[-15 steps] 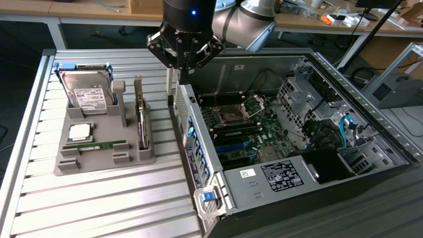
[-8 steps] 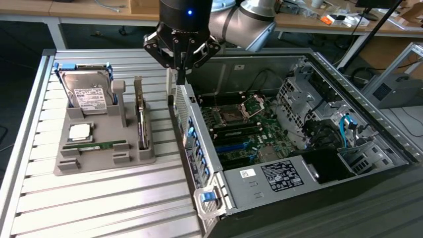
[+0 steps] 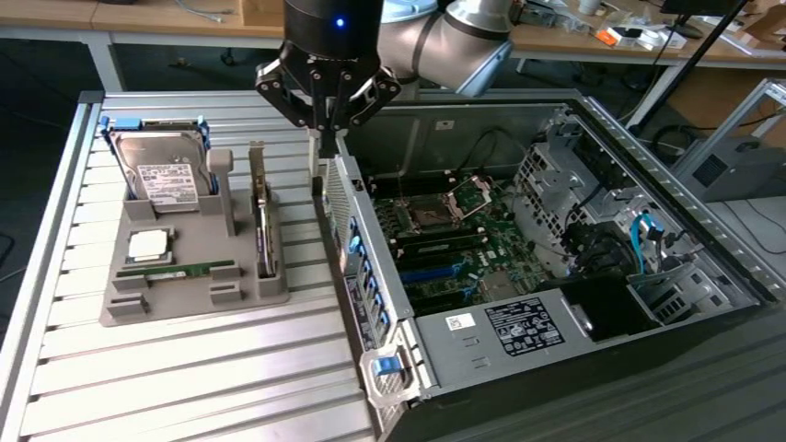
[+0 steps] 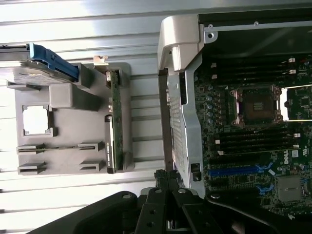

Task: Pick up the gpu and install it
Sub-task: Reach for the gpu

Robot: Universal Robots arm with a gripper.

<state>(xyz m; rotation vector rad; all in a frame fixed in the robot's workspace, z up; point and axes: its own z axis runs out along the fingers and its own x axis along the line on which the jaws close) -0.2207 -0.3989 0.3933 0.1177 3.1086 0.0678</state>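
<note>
**Plainly not yet picked up: the graphics card stands in its tray**

The claw [image 3: 326, 131] is closed with nothing between its fingers. It hangs pointing down over the side wall of the open computer case [image 3: 348, 207], the wall that faces the tray, so it is beside the tray rather than above it. I read this as the reaching step: nothing is grasped and nothing is installed. To take the card, I judge, the fingers would first have to part and then line up across its thin top edge. It stands edge-up and offers little else to hold, and a slanted grip could tip it in its slot.

The graphics card [image 3: 260, 221] stands upright on its long edge in the slot of the grey tray [image 3: 184, 308] nearest the case, well clear of the claw.

The tray holds three more parts, all toward the exterior view's left of the card:
- a hard drive [image 3: 166, 180] in a blue-handled frame, standing upright
- a processor chip [image 3: 150, 244] lying flat in a square recess
- a narrow green memory stick [image 3: 184, 270] resting in a low slot

The case lies on its side on the slatted metal table [image 3: 184, 387] with the motherboard [image 3: 443, 239] exposed. Its processor socket [image 4: 256, 105] looks empty, and the blue expansion slot [image 4: 234, 171] carries no card — as far as I can tell.
</note>
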